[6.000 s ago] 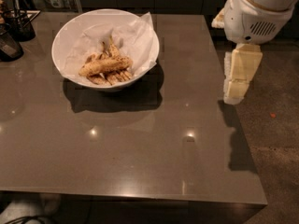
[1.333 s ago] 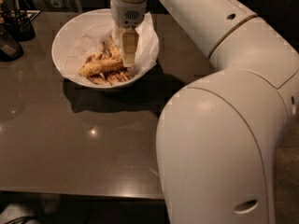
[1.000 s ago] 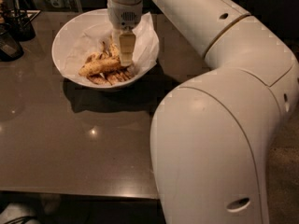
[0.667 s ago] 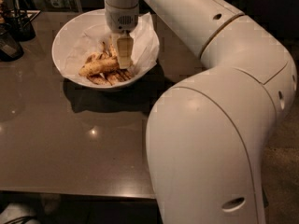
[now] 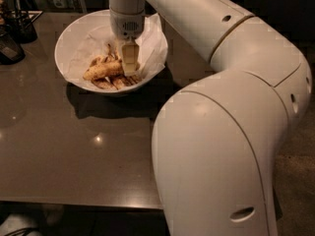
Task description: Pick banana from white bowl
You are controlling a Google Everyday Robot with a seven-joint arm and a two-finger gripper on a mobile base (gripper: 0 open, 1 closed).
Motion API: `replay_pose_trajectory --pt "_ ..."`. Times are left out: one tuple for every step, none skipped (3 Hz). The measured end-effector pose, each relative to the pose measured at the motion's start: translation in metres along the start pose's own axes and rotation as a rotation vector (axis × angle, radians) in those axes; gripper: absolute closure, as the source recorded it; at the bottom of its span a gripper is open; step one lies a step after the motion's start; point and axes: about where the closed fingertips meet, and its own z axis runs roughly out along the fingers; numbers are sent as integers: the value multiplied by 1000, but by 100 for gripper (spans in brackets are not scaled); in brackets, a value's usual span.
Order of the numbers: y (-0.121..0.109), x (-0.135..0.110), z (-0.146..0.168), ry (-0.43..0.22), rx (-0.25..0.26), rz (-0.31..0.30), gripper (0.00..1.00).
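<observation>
The white bowl [image 5: 78, 33] stands at the far left of the grey table, lined with crumpled white paper. Inside lies the loose yellow-tan speckled banana [image 5: 102, 70], with a darker-streaked bunch [image 5: 118, 81] underneath it. My gripper [image 5: 129, 65] points straight down into the bowl, its cream fingers at the right end of the banana, touching or nearly touching it. My white arm reaches in from the right and fills the right half of the view.
The grey table [image 5: 59, 146] runs to a front edge near the bottom. Dark containers [image 5: 15, 31] stand at the far left beside the bowl. My arm's large elbow [image 5: 216, 161] hides the table's right side.
The arm has swung from the table's right side over the bowl, and in the last second the gripper shifted slightly left and lower toward the banana.
</observation>
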Motion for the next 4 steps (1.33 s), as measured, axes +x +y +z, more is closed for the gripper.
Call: replay_pose_trajectory --pt "0 3 6 -4 -14 7 43" --pt "0 7 10 -8 -24 13 42" --pt "2 14 9 2 -14 24 60" --pt "4 21 5 16 -6 38 85"
